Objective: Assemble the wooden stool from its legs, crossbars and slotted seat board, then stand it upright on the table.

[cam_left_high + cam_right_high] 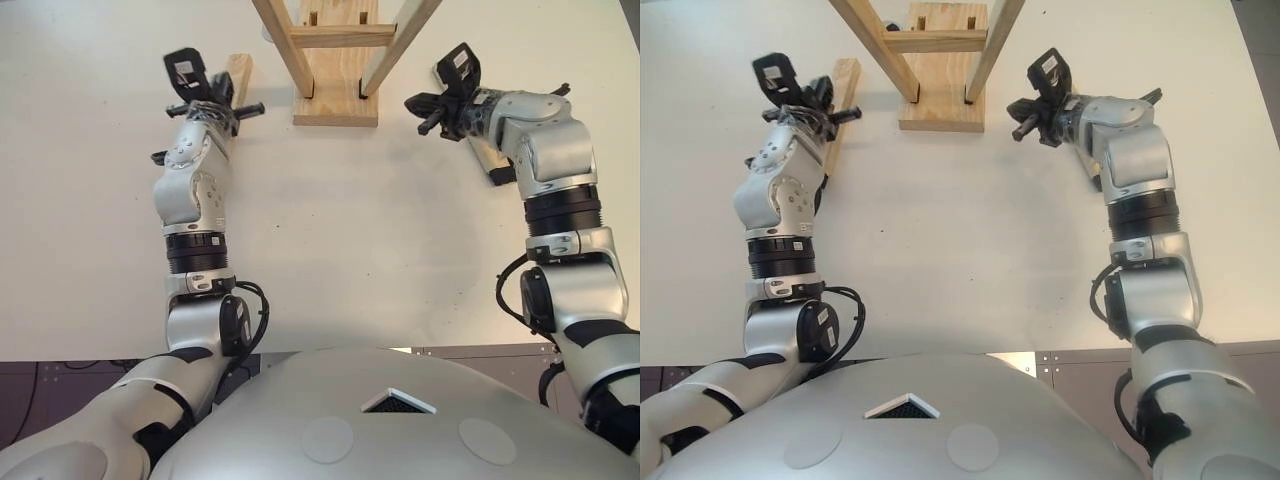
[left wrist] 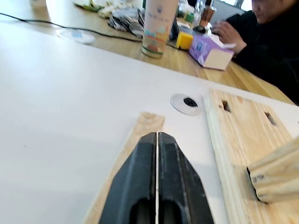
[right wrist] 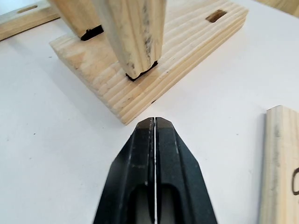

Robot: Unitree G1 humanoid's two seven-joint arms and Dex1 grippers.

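Silver arms, black joints, and here they are!
Left arm (image 1: 190,195) at frame left, right arm (image 1: 555,165) at frame right: silver-grey shells, ribbed black bands at the joints, a black cable (image 1: 258,310) looping off each elbow. The left claw (image 2: 156,136) and right claw (image 3: 154,120) are matte black tapering wedges.

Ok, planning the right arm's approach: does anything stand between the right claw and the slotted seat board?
Nothing visible. The shut black right claw faces the pale slotted wooden seat board across bare white table; the loose flat wooden slat lies aside, not between.
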